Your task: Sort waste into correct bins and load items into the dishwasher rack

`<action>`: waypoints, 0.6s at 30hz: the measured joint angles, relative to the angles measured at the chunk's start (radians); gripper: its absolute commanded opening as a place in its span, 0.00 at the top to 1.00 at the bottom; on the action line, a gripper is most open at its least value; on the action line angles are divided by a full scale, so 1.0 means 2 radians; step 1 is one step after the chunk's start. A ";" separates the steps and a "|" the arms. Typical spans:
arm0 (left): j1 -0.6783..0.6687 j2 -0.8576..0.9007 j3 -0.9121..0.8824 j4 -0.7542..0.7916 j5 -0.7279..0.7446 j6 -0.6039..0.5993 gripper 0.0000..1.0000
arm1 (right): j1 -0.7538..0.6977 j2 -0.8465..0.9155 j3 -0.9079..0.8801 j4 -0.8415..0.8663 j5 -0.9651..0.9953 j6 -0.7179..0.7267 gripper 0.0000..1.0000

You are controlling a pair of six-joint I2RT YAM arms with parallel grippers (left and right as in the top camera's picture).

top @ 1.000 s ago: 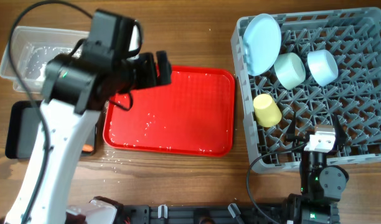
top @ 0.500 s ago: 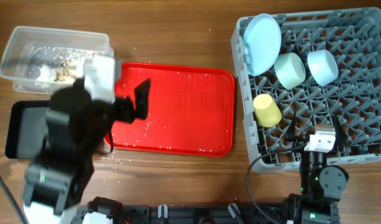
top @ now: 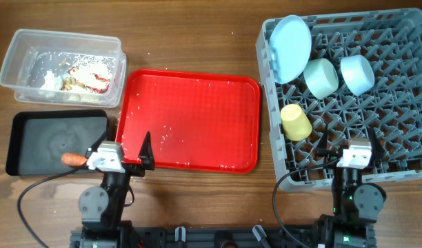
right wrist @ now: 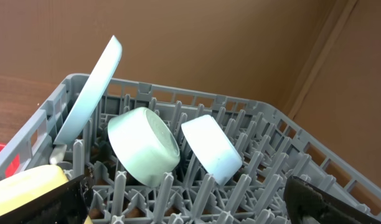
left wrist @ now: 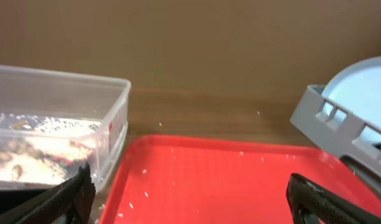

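Wooden desk (top: 197, 196) bears the loaded dishwasher rack (top: 397, 124), wrapper (top: 94, 72) in clear tub (top: 18, 69), carrot piece (top: 74, 159) in black tray (top: 38, 141); left tool (left wrist: 189, 186) and right tool (right wrist: 187, 186) gape empty, yet a bump could tip the leaning plate (top: 289, 48).

No readable text, labels or numbers, perhaps too blurred

Tub (top: 66, 33) behind shallow tray (top: 45, 141), both left of big tray (top: 197, 117); rack (top: 376, 138) right, holding plate (top: 290, 48), bowls (top: 321, 77), cup (top: 295, 122).
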 measured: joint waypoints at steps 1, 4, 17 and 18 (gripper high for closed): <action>-0.001 0.000 -0.013 0.007 0.000 0.000 0.00 | 0.000 0.000 0.000 0.000 0.000 0.000 0.00; -0.006 0.000 -0.014 0.012 0.000 0.000 0.00 | 0.000 0.000 0.000 0.000 0.000 0.000 0.00; -0.006 0.000 -0.014 0.012 0.000 0.000 0.00 | 0.000 0.000 0.000 0.000 0.000 0.000 0.00; -0.006 0.000 -0.014 0.012 0.000 0.000 0.00 | 0.000 0.000 0.000 0.000 0.000 0.000 0.00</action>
